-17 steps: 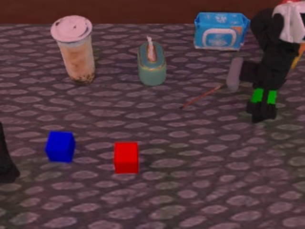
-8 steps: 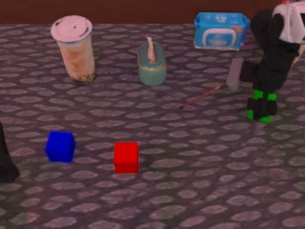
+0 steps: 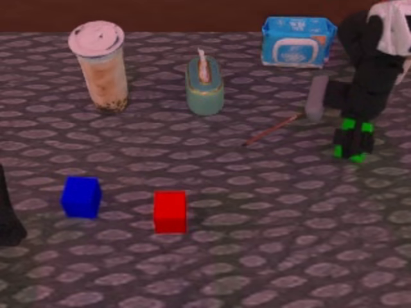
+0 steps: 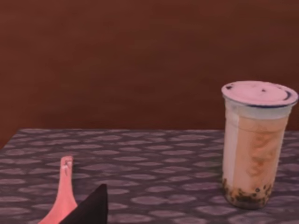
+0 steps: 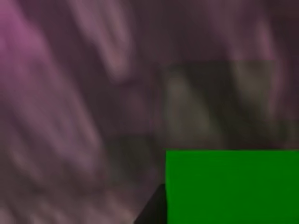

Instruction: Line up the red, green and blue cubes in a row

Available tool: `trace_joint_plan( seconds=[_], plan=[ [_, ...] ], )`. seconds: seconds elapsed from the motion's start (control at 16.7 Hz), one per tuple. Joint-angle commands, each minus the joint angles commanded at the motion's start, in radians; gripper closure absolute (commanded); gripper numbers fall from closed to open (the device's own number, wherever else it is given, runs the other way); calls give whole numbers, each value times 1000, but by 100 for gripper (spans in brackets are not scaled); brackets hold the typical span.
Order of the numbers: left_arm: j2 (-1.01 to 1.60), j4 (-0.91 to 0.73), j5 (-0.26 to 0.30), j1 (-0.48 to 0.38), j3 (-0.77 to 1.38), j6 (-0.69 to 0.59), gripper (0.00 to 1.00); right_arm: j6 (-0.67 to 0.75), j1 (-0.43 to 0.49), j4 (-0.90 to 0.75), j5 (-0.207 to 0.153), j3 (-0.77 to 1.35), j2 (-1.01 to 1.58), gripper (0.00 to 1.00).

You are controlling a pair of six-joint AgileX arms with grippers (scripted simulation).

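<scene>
a table (image 3: 270,256) with a purple-grey cobbled surface fills the scene; a plain dark brown wall (image 4: 140,60) rises behind it.

The blue cube (image 3: 81,197) is sitting at the counter's (image 3: 270,244) left, with the red cube (image 3: 170,211) just to its right. The green cube (image 3: 352,138) is lying far right, under the right tool (image 3: 352,142). Along the back, left to right, are standing the lidded cup (image 3: 99,67), tissue holder (image 3: 204,86) and wipes pack (image 3: 298,42).

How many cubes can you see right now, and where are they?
3. Blue cube near the table's left side; red cube just right of it; green cube at the far right, mostly hidden under the right gripper.
</scene>
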Motion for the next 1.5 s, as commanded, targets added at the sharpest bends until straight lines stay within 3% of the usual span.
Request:
trace_joint_plan(
  seconds=[0.42,0.78,0.96,1.32,1.5],
  plan=[
    [0,0,0,0,0,0,0,0,7,-207,-1,143,-60,100],
    [0,0,0,0,0,0,0,8,17,-210,-1,144,-64,100],
    [0,0,0,0,0,0,0,48,114,-207,-1,124,-87,100],
    [0,0,0,0,0,0,0,178,451,-207,-2,48,-155,100],
    [0,0,0,0,0,0,0,226,556,-205,-3,21,-181,100]
  ],
)
